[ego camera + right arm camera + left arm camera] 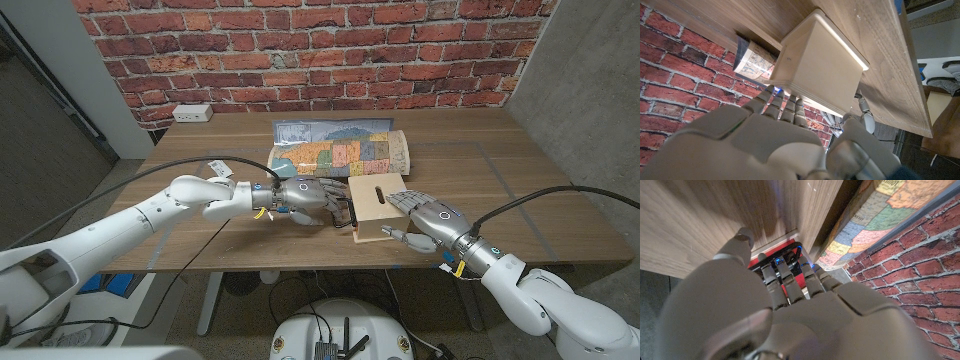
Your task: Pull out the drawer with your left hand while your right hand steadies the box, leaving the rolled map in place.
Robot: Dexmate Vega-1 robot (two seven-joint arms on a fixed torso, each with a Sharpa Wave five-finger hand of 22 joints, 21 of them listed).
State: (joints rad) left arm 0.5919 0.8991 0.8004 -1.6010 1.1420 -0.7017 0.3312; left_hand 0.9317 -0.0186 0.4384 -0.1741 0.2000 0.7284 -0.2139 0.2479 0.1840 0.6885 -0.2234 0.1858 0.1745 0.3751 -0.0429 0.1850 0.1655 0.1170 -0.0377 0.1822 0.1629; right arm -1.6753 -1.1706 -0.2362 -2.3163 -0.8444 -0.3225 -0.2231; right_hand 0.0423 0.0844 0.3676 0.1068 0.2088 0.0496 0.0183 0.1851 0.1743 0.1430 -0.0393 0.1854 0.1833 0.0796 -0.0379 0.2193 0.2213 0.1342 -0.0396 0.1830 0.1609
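A pale wooden box (377, 207) with a slot in its top stands near the front edge of the worktop (520, 170), at about 6 o'clock from the partly unrolled map (338, 150), which lies just behind it and appears to touch its rear side. The left hand (308, 199) is at the box's 9 o'clock face; in the left wrist view its fingers (790, 280) are curled into a black and red pull or drawer front (785, 260) at the box's open side, so it seems to hook or grip the drawer (how firmly cannot be told). The right hand (425, 215) lies over the box's 3 o'clock half, fingers (782, 107) spread along the top and the thumb against the near side, holding the box without lifting it. By judgement the box is light, thin, stiff plywood with smooth faces, likely to slide on the worktop unless pressed down; the drawer should run straight toward 9 o'clock, best drawn by its front lip. The map is thin printed paper, soft and easily dragged or creased, so the box should not shift backward. The map bears small place names in coloured regions, too small to read; no brand or label is legible on the box.
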